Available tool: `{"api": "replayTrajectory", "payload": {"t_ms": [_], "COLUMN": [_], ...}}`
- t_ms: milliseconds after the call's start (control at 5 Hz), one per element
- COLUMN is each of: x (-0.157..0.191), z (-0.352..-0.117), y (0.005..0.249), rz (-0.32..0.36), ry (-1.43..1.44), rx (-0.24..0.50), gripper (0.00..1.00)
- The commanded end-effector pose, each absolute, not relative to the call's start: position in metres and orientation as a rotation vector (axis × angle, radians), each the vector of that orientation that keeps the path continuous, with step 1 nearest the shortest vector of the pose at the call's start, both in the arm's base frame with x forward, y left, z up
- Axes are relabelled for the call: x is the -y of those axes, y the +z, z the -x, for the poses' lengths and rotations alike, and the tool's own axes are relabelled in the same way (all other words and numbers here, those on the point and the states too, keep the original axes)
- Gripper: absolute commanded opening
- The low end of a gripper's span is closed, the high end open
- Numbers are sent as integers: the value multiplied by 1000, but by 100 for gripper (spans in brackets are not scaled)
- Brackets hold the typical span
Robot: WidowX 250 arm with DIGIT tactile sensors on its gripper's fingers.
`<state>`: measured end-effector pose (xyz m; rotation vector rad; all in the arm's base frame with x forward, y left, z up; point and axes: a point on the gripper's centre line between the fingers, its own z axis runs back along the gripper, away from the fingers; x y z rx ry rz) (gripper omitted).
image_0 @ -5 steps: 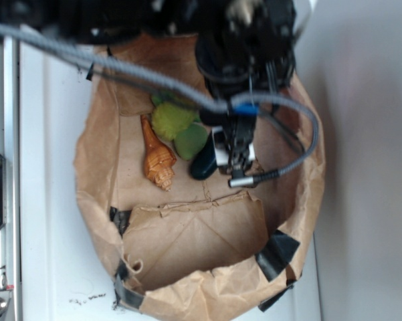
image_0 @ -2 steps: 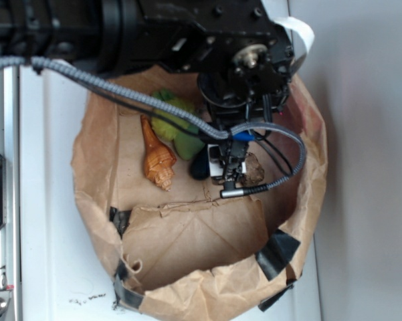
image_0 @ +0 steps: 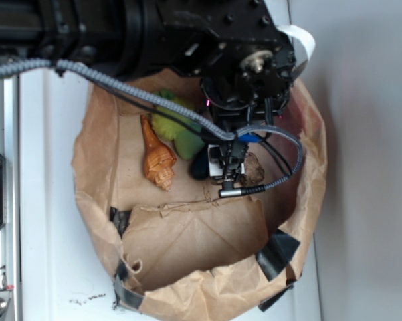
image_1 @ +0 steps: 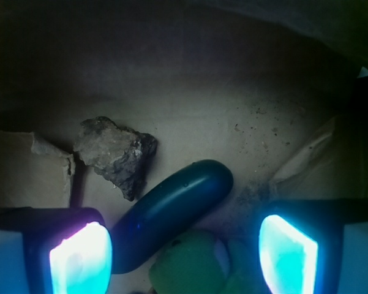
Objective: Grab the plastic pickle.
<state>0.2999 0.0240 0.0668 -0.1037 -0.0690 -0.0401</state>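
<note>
Wrist view: plastic pickle (image_1: 171, 211) slantwise between spread, empty fingers (image_1: 81, 257), nearer the left one.

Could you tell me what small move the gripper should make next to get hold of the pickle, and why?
Probably lower a little further, then close. In the wrist view the gripper is open, and the plastic pickle lies diagonally between its lit fingertips, with a rock just beyond and a green toy touching it, so a straight, short descent seems safest.

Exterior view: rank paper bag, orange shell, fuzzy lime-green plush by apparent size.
1. paper bag, far the largest.
2. orange shell and lime-green plush: unsure, since the arm and cable hide part of the plush.
</note>
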Motion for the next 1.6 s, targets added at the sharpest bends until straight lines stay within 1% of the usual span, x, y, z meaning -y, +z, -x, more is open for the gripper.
{"api": "replayTrajectory", "payload": {"t_ms": [0,200,400,1200,1400], "x": [-35,-34,-32,-32,-28], "z": [-312,-313,-313,-313,-313], "y": [80,81,86,86,84], "rz": [71,46,36,36,78], "ry": [-12,-11,28,28,6], "rx": [93,96,107,107,148], "gripper": [100,100,100,100,100]}}
